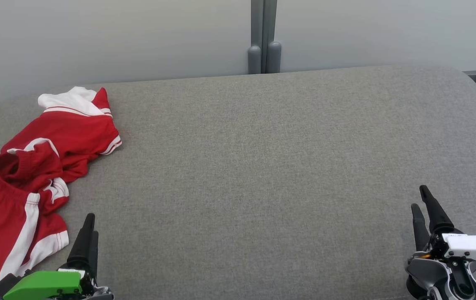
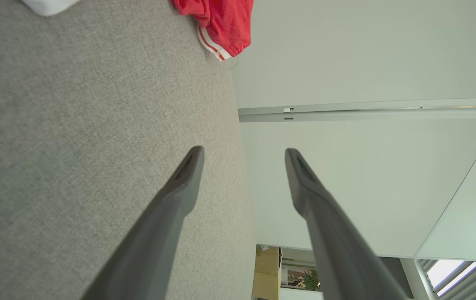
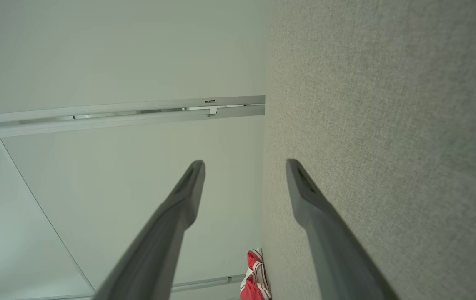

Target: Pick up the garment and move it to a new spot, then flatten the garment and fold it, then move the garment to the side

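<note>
Garment (image 1: 33, 166): red-white, likely soft, light; crumpled at left edge of surface (image 1: 263, 166); pinch a hem. Left claw (image 1: 92, 225), right claw (image 1: 419, 198): released.

A: Where did the garment (image 1: 33, 166) lie?
B: On the surface (image 1: 263, 166), at its far left, reaching from near the back edge to the front.
A: And the 2 grippers?
B: The left gripper (image 1: 91, 223) sat at the front, just right of the garment. The right gripper (image 1: 418, 197) sat front right, well apart. A post (image 1: 264, 37) stood behind the middle.
</note>
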Tool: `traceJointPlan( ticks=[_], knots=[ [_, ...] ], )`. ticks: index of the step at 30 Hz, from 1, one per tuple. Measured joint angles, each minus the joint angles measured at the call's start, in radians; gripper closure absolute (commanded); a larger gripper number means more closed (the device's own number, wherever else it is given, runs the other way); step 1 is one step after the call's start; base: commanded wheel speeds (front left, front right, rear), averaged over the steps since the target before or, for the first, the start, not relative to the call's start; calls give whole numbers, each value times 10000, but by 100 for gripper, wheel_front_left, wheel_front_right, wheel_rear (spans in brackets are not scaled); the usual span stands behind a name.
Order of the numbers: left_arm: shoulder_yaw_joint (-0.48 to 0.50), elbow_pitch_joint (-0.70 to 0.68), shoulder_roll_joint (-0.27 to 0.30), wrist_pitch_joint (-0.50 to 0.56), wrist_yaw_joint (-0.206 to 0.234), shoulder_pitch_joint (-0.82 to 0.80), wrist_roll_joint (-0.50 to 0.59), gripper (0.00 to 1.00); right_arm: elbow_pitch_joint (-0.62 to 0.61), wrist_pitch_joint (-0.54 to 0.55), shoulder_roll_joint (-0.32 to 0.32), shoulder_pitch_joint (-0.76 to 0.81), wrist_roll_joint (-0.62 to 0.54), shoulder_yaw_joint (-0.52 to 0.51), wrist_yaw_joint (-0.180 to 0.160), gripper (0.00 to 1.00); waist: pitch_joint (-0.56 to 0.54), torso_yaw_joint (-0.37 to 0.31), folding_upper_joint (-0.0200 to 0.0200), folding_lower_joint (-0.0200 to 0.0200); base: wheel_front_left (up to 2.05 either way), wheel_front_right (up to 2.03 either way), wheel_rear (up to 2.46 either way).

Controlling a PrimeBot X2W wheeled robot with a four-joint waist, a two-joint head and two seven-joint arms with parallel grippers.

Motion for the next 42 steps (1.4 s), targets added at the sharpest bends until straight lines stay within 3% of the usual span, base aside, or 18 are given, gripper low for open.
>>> traceJointPlan(
  ticks=[9,21,42],
  knots=[
    [-171,-339,86,-316,36,-4,1200,0,-353,-253,-44,-21,-1233,182,-4,0,-6,-7,0,0,0,0,0],
    [-291,-1032,219,-677,441,-34,3139,0,-1037,-658,-167,-160,-3404,594,-111,0,11,-1,0,0,0,0,0],
    [-790,-1941,374,-1317,1014,6,6913,0,-1632,-1277,-387,-160,-6968,1751,-531,0,76,-5,0,0,0,0,0]
  ],
)
